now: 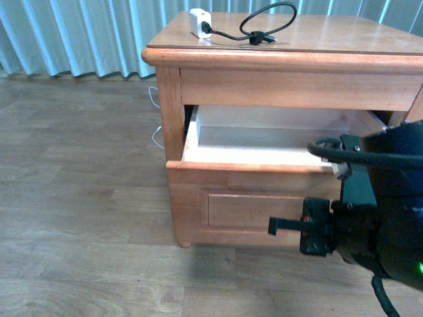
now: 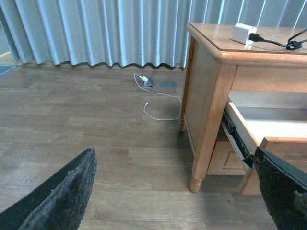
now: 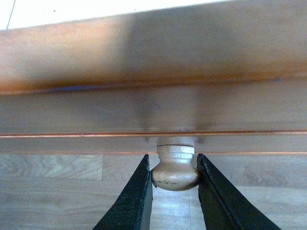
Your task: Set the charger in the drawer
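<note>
The charger [image 1: 198, 23], a small white cube with a thin black looped cable [image 1: 268, 23], lies on the wooden nightstand top [image 1: 344, 36]. It also shows in the left wrist view [image 2: 243, 33]. The drawer [image 1: 244, 205] is pulled out and its pale interior [image 1: 264, 135] shows empty. My right gripper [image 1: 283, 226] is at the drawer front. In the right wrist view it [image 3: 173, 165] is shut on the round pale drawer knob [image 3: 175, 172]. My left gripper [image 2: 172, 191] is open and empty, well above the floor to the left of the nightstand.
Wood-look floor [image 1: 79, 198] lies all round the nightstand. A loose white cable [image 2: 158, 103] and a plug lie on the floor near the curtains [image 2: 96, 28]. The nightstand's front leg [image 2: 196, 177] stands near my left gripper. No drawer sits beneath the open one.
</note>
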`<act>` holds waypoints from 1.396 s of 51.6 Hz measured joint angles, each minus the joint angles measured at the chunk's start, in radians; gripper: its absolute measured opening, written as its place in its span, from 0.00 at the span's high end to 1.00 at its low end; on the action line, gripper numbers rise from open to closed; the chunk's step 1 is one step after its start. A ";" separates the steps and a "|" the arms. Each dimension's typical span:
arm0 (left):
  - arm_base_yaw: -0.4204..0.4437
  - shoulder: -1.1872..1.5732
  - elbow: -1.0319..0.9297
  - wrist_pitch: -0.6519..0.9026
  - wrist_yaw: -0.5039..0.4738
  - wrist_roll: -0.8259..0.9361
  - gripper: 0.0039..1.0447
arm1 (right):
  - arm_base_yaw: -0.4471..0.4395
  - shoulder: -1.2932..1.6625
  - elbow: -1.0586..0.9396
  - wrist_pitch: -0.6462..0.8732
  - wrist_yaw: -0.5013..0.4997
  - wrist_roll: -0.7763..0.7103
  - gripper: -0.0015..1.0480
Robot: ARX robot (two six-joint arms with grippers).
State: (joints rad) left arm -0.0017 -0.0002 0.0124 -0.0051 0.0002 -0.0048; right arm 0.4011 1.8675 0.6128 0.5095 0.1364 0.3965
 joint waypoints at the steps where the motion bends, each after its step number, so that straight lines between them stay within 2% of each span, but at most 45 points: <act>1: 0.000 0.000 0.000 0.000 0.000 0.000 0.05 | 0.006 -0.016 -0.016 -0.003 -0.001 0.005 0.79; 16: 0.000 0.000 0.000 0.000 0.000 0.000 0.05 | 0.036 -0.091 -0.098 0.000 0.006 0.019 0.78; 26: 0.000 0.000 0.000 0.000 0.000 0.000 0.05 | 0.047 -0.199 -0.157 -0.052 -0.008 0.035 0.46; 40: 0.000 0.000 0.000 0.000 0.000 0.000 0.05 | -0.007 -0.513 -0.177 -0.220 -0.033 0.027 0.06; 56: 0.000 0.000 0.000 0.000 0.000 0.000 0.05 | -0.115 -0.922 -0.181 -0.432 -0.109 -0.066 0.08; 63: 0.000 0.000 0.000 0.000 0.000 0.000 0.05 | -0.175 -1.112 -0.205 -0.503 -0.184 -0.109 0.08; 68: 0.000 0.000 0.000 0.000 0.000 0.000 0.05 | -0.258 -1.313 -0.235 -0.612 -0.261 -0.130 0.08; 72: 0.000 0.000 0.000 0.000 0.000 0.000 0.05 | -0.318 -1.461 -0.272 -0.674 -0.286 -0.128 0.08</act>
State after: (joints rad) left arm -0.0017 -0.0002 0.0124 -0.0051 -0.0002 -0.0044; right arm 0.0834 0.4068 0.3412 -0.1646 -0.1497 0.2687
